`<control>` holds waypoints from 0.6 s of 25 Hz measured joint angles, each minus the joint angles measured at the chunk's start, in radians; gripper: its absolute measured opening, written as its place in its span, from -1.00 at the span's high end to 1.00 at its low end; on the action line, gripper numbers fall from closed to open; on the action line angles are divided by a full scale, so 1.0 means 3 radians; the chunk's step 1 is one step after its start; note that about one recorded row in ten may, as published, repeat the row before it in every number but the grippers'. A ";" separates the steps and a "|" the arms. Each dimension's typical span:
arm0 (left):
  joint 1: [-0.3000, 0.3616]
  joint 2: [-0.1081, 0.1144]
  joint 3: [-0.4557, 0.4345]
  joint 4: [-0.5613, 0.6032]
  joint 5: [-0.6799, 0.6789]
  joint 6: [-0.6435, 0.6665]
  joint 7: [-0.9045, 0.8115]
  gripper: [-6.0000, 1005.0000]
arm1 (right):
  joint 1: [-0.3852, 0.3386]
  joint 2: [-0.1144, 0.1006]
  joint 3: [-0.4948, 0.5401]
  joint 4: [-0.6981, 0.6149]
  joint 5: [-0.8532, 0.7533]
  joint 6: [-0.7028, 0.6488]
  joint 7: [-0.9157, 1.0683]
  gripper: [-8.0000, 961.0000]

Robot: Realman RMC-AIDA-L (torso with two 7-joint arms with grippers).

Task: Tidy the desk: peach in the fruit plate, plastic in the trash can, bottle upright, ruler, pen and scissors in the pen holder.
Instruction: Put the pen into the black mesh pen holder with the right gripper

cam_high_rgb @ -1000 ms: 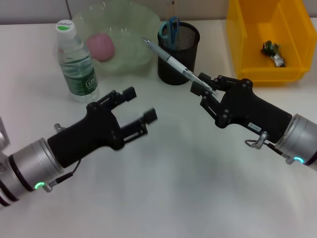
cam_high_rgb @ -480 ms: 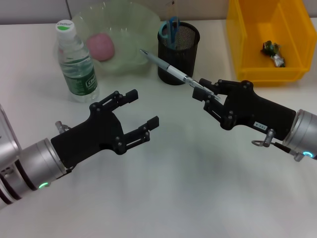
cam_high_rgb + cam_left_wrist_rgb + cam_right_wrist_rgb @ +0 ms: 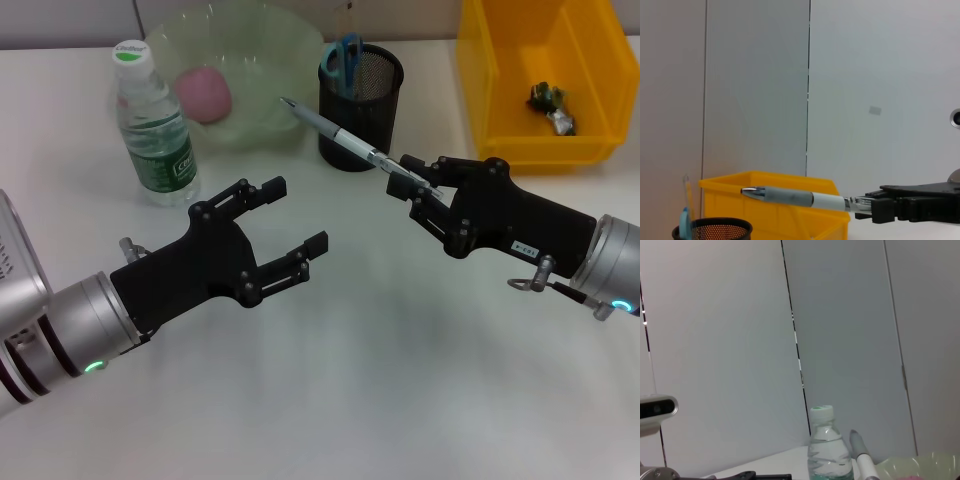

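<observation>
**Ana:** Pen (image 3: 340,130) first — who is holding it, and where is it sitting relative to the pen holder (image 3: 361,105)?

**Ben:** The right gripper (image 3: 418,183) is clenching it by its rear end. The pen is hanging in the air, crossing in front of the holder with its tip pointing past the holder's left side, toward the fruit plate (image 3: 236,75). It is lying close to level, which I judge is why it is not going in yet: it needs tipping upright over the rim.

**Ana:** And the left gripper (image 3: 288,222)?

**Ben:** It is hovering over the desk (image 3: 380,380), in front of the holder and to its left, with fingers spread wide and gripping nothing. I would guess it is standing by to take or steady the pen, but that is only a guess.

**Ana:** What else is sitting around the holder?

**Ben:** Blue scissors (image 3: 345,58) are standing inside it. The peach (image 3: 203,95) is resting in the plate just left of the holder. The bottle (image 3: 152,125) is standing upright further left. Plastic (image 3: 553,108) is lying in the yellow trash can (image 3: 590,60), right of the holder. I am not seeing the ruler clearly in the head view.
</observation>
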 joint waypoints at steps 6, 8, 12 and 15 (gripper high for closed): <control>0.0000 0.0000 0.0000 -0.0020 0.0003 0.0000 0.0000 -0.56 | -0.0007 0.0000 -0.0002 -0.0002 0.0000 0.0012 0.0004 0.55; 0.0002 0.0000 0.0000 -0.0024 0.0004 0.0000 -0.0001 -0.56 | -0.0008 0.0000 -0.0002 -0.0003 0.0000 0.0016 0.0006 0.55; 0.0011 0.0000 0.0000 -0.0029 0.0019 0.0000 -0.0001 -0.56 | -0.0006 0.0000 -0.0001 -0.0002 0.0000 0.0018 0.0024 0.55; 0.0024 0.0002 0.0000 -0.0029 0.0024 0.0015 -0.0002 -0.56 | -0.0003 0.0000 -0.0001 -0.0003 0.0000 0.0019 0.0042 0.54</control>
